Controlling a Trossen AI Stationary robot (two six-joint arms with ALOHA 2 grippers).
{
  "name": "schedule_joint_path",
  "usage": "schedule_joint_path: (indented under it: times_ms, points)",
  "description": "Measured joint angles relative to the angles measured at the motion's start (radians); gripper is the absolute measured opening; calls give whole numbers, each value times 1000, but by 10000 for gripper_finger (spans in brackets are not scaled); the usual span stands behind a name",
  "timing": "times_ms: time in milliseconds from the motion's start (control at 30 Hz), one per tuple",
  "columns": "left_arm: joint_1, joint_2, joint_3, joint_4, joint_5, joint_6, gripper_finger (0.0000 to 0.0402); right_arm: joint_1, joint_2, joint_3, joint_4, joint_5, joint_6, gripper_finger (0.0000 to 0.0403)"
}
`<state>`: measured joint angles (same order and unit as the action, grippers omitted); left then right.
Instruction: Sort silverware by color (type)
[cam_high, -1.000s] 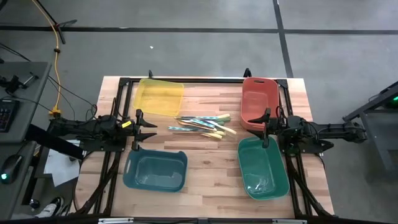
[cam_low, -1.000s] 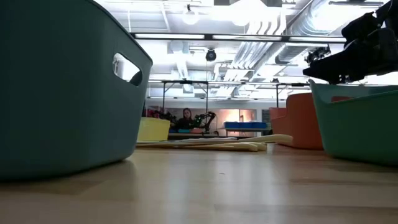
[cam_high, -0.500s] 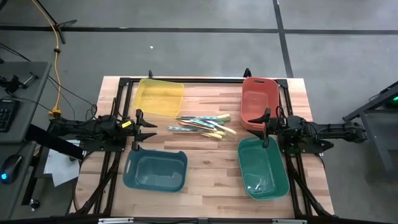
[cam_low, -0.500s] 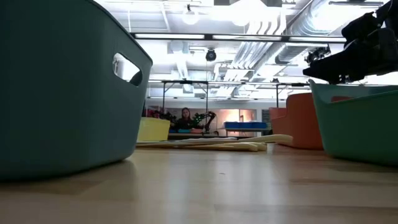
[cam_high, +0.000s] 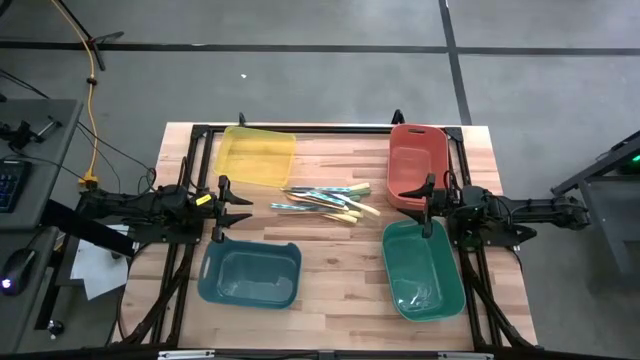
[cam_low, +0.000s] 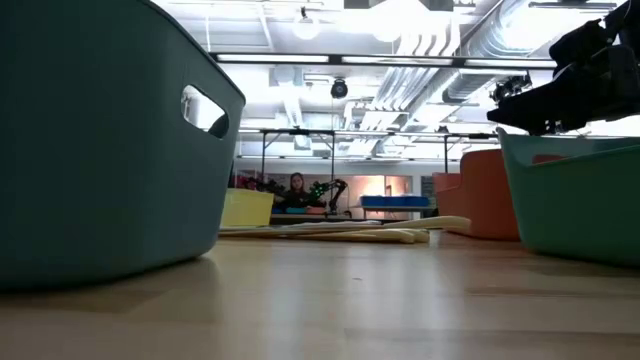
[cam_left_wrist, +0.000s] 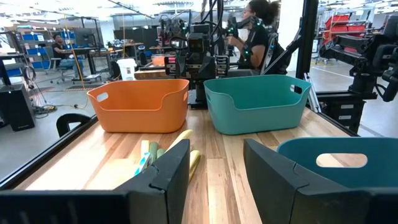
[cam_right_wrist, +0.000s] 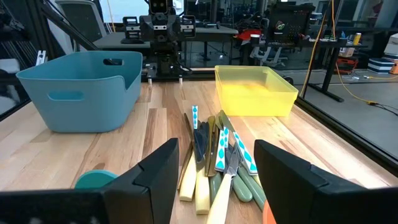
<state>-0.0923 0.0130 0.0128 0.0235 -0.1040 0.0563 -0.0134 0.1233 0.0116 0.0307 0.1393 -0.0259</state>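
- Evidently nothing is sorted yet: the silverware lies heaped mid-tabletop, between the yellow bin and red bin.
- The left gripper waits at the left edge, jaws spread and empty; the right gripper hovers between the red bin and green bin, jaws likewise spread.
- To start well, take one loose outer piece, closing across its thin handle rather than along it.
- The pieces overlap, long axes running roughly left to right, fanned slightly.
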Motion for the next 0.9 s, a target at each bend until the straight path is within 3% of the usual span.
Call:
schedule_joint_path:
  times_ms: [167,467,900]
  points:
    - [28,-8,0,-2,17,0,142,0,0,0,0,0,0,195]
    - [182,-9,0,-2,11,0,142,0,0,0,0,0,0,195]
    - [32,-9,0,-2,13,0,142,0,0,0,0,0,0,195]
